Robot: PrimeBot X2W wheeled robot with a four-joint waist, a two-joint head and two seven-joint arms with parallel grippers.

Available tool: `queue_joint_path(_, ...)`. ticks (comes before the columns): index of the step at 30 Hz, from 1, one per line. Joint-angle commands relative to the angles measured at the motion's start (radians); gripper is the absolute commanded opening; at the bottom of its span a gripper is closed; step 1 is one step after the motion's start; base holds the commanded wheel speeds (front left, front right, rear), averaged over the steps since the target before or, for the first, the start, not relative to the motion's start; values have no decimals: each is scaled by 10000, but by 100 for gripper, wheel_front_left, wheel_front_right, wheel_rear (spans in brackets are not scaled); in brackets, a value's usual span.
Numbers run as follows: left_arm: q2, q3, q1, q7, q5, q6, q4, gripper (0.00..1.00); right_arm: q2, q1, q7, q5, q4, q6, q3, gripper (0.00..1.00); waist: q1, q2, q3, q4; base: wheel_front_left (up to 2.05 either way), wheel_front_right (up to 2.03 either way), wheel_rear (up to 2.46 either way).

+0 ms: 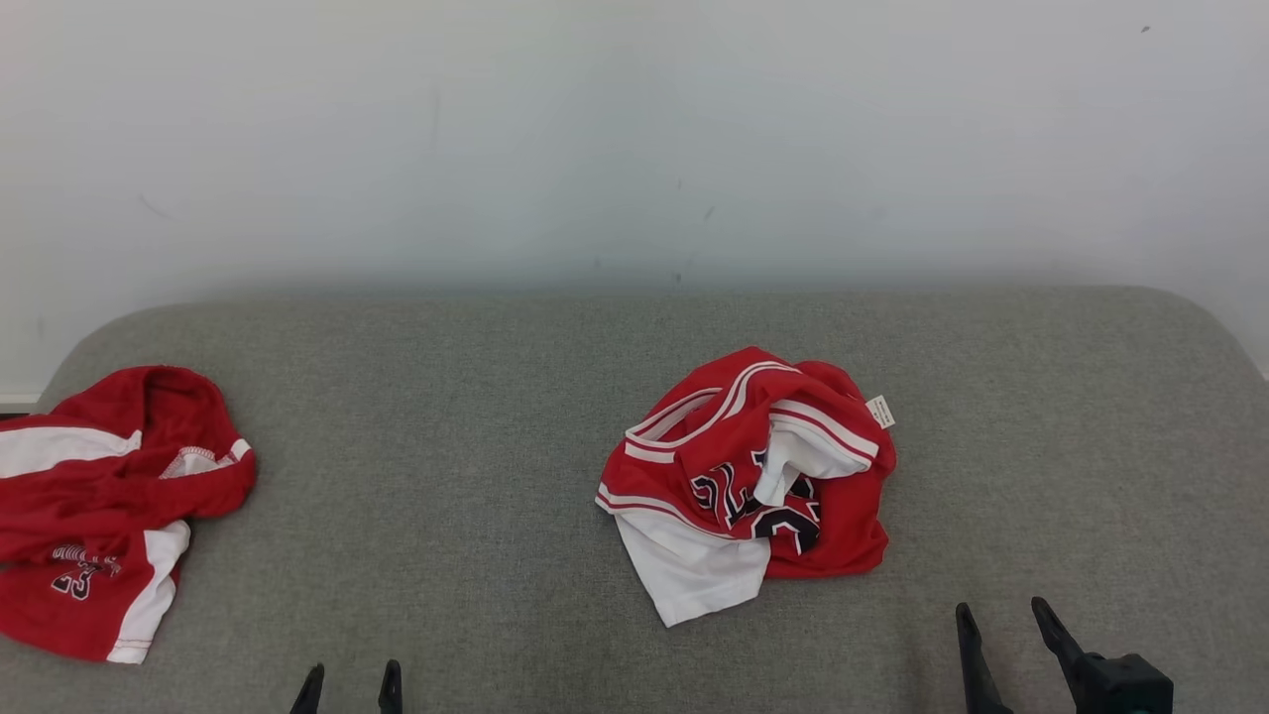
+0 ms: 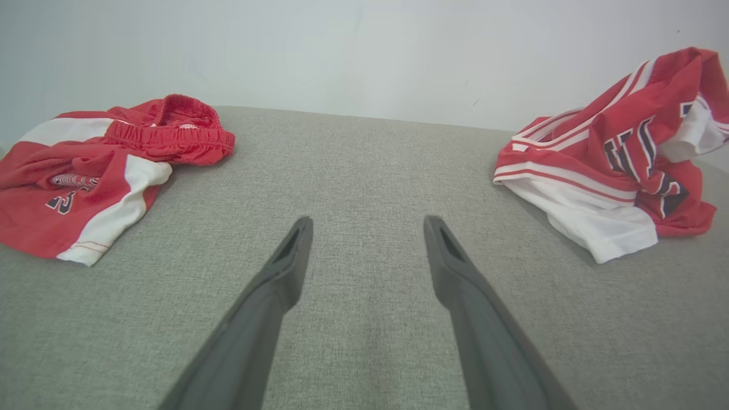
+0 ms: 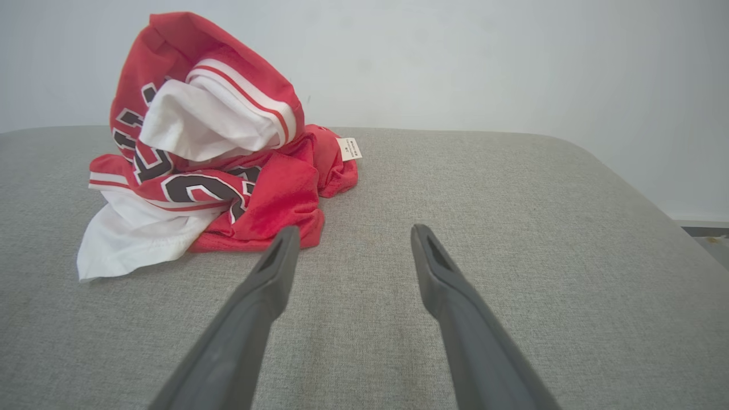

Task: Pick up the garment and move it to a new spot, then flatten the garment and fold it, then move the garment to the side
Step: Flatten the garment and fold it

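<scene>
Looking at both claws here, they're wide open and holding nothing at all. The left claw (image 1: pixel 351 684) has its two dark fingers spread well apart with just bare grey fabric of the desk (image 1: pixel 446 446) between them, and from its own wrist view (image 2: pixel 367 223) the tips sit just above that fabric; can't really tell if they touch it. The right claw (image 1: pixel 1001 615) is the same deal, fingers splayed, nothing pinched (image 3: pixel 354 230).

The jersey (image 1: pixel 753 476) is a crumpled red and white heap with dark numbers showing. It sits ahead of the right claw and off to its left, near but clear of it. In the right wrist view the jersey (image 3: pixel 216 165) bunches up just beyond the left fingertip, with a small white tag (image 3: pixel 349 148) poking out on the side nearer the claw's centre line. From the left claw, the jersey (image 2: pixel 603 165) is ahead and well off to its right.

A pair of red shorts (image 1: pixel 89 496) with white side panels lies ahead of the left claw and well off to its left (image 2: pixel 85 165), far apart from the jersey. A plain pale wall (image 1: pixel 634 129) stands beyond the desk.
</scene>
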Motion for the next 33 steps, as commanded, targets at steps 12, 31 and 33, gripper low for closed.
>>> queue_joint_path(12, 4, -811, -2797, 1499, -410, -497, 542, 100, 5, -353, 67, 40, -51, -21, 302, 100, 0, 0, 351, -1007, 0, 0, 0)
queue_joint_path(31, -135, -2982, -7609, 5902, -2092, -672, 2706, 100, 7, -808, -179, 486, 209, -21, 664, 100, 0, 0, 1558, -3441, 0, 0, 0)
queue_joint_path(33, -146, -2939, -7783, 5818, -2091, -580, 2902, 100, 7, -842, -224, 538, 253, -21, 707, 100, 0, 0, 1593, -3526, 0, 0, 0)
